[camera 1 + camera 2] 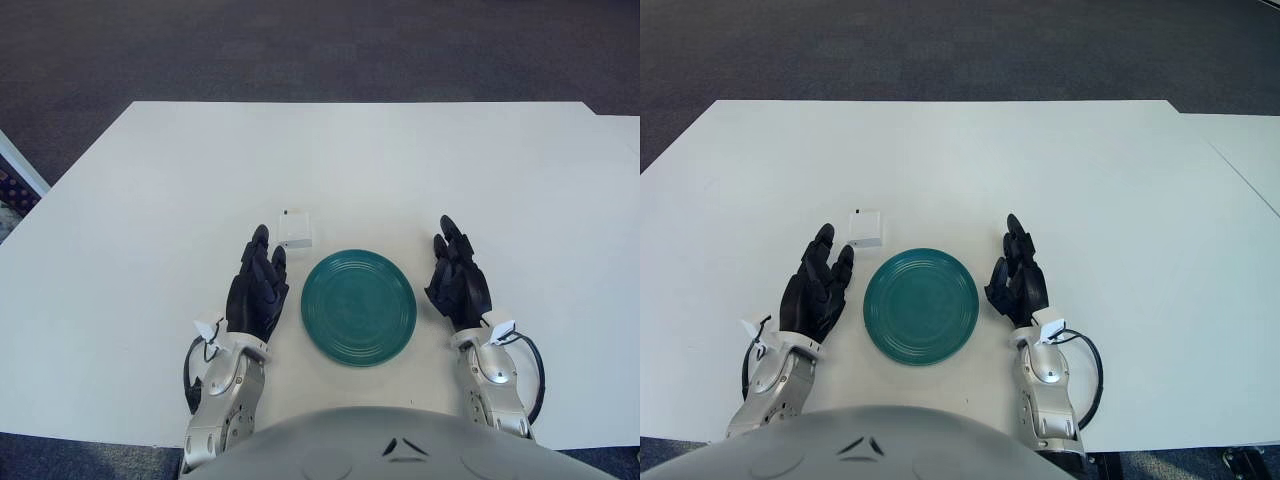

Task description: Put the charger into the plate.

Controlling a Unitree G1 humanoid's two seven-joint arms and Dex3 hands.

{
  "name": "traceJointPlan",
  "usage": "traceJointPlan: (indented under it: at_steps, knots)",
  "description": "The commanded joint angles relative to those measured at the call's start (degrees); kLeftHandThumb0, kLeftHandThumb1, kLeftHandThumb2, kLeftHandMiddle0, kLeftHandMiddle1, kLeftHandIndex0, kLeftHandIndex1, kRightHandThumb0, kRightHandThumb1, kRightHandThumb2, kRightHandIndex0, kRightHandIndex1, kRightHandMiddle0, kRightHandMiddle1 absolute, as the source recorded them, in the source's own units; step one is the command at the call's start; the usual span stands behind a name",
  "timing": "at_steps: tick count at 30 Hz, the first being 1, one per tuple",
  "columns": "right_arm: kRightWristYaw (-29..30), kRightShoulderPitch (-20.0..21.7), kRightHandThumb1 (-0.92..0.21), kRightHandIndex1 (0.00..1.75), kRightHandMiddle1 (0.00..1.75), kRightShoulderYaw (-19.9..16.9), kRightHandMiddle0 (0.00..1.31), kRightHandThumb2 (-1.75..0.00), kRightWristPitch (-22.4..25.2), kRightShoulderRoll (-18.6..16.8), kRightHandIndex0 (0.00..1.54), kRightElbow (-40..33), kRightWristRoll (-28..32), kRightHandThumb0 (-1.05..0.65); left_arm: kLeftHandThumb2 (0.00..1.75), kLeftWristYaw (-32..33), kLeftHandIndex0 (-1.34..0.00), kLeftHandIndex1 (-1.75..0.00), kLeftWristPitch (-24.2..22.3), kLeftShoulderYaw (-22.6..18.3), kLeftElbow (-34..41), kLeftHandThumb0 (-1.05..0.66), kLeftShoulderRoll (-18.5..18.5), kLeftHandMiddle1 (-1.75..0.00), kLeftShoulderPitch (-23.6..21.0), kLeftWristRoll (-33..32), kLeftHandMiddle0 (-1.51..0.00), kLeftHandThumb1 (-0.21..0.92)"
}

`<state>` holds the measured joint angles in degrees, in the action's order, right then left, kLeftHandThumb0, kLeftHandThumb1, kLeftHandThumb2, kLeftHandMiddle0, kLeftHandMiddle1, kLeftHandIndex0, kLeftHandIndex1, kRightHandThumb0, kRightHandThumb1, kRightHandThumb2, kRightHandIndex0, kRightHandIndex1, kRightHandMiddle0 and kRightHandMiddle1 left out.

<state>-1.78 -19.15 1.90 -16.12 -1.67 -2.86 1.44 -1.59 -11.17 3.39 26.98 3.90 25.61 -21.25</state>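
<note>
Both eyes sit side by side on the robot's head, looking steeply forward and down from fairly near, and share the white table (420, 160), the green plate (921, 305), both hands and dark floor beyond.

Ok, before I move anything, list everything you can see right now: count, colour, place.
charger: one, white, on the table just beyond the plate's far-left edge, apart from it
plate: one, dark green, near table edge, between the two hands, nothing in it
table: one, white, filling most of the view
floor: dark grey carpet, beyond the table
left hand: one, black, left of the plate, fingers relaxed, fingertips just short of the charger
right hand: one, black, right of the plate, fingers relaxed, holding nothing
</note>
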Motion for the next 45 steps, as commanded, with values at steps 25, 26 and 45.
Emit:
traceJointPlan:
  at_steps: [25, 26, 45]
  knots:
    - [0.19, 2.24, -0.92, 0.0, 0.12, 0.44, 0.0, -0.93, 0.19, -1.74, 0.0, 8.75, 0.13, -0.95, 0.86, -18.51, 0.0, 0.0, -6.06, -2.31, 6.35, -1.05, -47.32, 0.0, -34.89, 44.24, 0.0, 0.92]
    - [0.14, 2.25, -0.92, 0.0, 0.11, 0.45, 0.0, -0.94, 0.08, -1.75, 0.0, 8.83, 0.14, -0.95, 0.86, -18.4, 0.0, 0.0, -4.77, -1.43, 4.81, -1.05, -47.48, 0.0, -36.3, 45.23, 0.0, 0.92]
    - [0.91, 1.67, -0.92, 0.0, 0.11, 1.09, 0.0, -0.94, -1.41, -2.57, 0.0, 8.81, -0.16, -0.94, 0.72, -22.81, 0.0, 0.0, 14.21, 12.6, -16.14, -1.05, -47.65, 0.0, -43.38, 56.51, 0.0, 0.92]
